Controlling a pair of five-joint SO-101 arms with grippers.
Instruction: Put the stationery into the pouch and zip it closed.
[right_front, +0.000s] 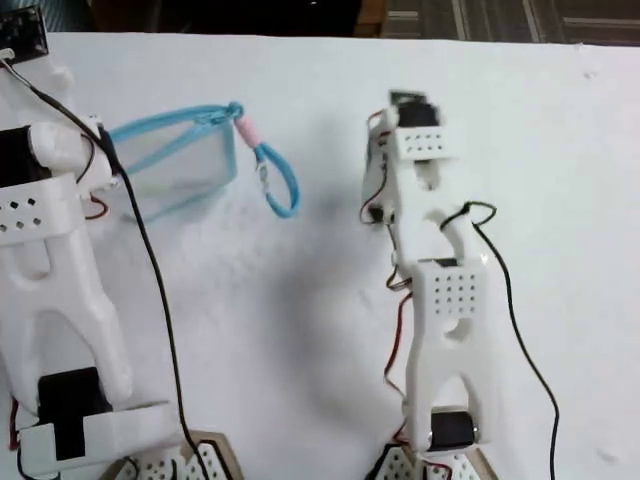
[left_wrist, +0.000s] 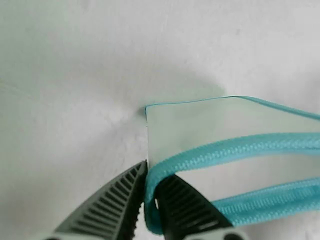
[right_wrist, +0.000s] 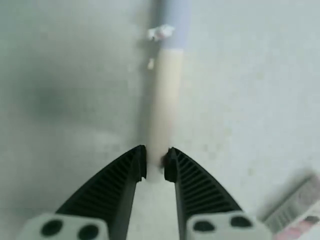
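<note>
Pouch (right_front: 180, 165) lies upper left in the high view, left gripper (left_wrist: 148, 185) pinched tight on its zipper-edge corner, right gripper (right_wrist: 155, 162) nipped narrow on the pen (right_wrist: 165, 90) end; best to hold the mouth steady and feed the pen in lengthwise.

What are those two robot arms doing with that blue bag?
They are packing a pouch. The left gripper is pinching the blue zip edge of the clear pouch at one corner. The pouch lies on the white table with its zip open. The right gripper is closed on the end of what looks like a pale pen, away from the pouch. So the pen is not inside yet, and nothing is zipped.
</note>
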